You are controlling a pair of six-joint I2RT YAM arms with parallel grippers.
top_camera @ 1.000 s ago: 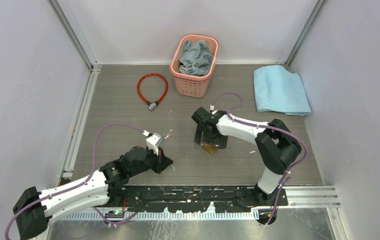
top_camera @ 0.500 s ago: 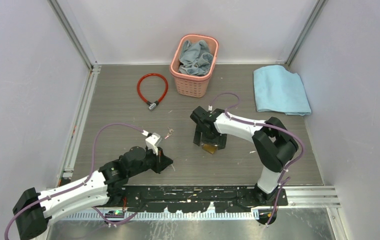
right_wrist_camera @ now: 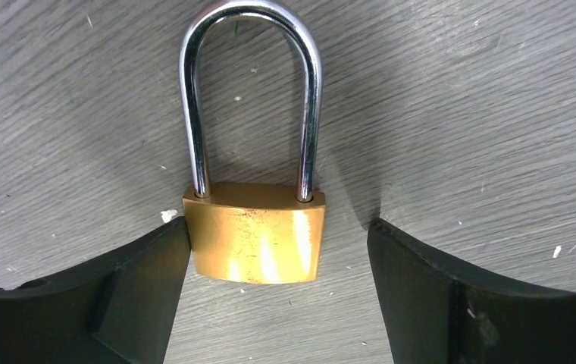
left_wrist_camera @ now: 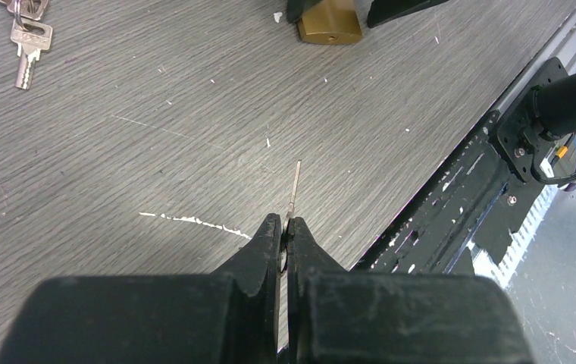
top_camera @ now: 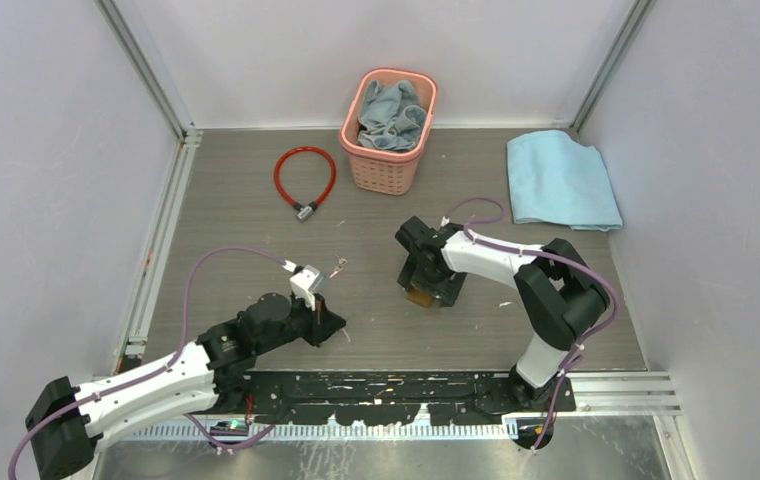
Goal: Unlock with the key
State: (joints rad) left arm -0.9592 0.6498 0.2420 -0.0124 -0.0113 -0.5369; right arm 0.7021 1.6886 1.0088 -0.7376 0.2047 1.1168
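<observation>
My right hand [right_wrist_camera: 276,262] stands wide around the padlock [right_wrist_camera: 255,243], ready to clamp it, while my left hand [left_wrist_camera: 285,231] pinches the key [left_wrist_camera: 295,182], which must next meet the keyhole.

Two grippers were in view: the left gripper [left_wrist_camera: 285,227] and the right gripper [right_wrist_camera: 277,233]. One brass padlock [right_wrist_camera: 255,246] lay between the right gripper's fingers. One key [left_wrist_camera: 295,188] stuck out, edge on, from the left gripper's tips. One key bunch [left_wrist_camera: 26,34] lay ahead of that gripper and off to its left; one key on its ring showed whole, and the rest ran off the frame, so their number could not be told. Far beyond both grippers were one red cable lock [top_camera: 304,178], one pink basket [top_camera: 386,172] and one folded blue towel [top_camera: 561,180]. The grey cloths [top_camera: 393,115] in the basket were bunched together, their count unclear.
</observation>
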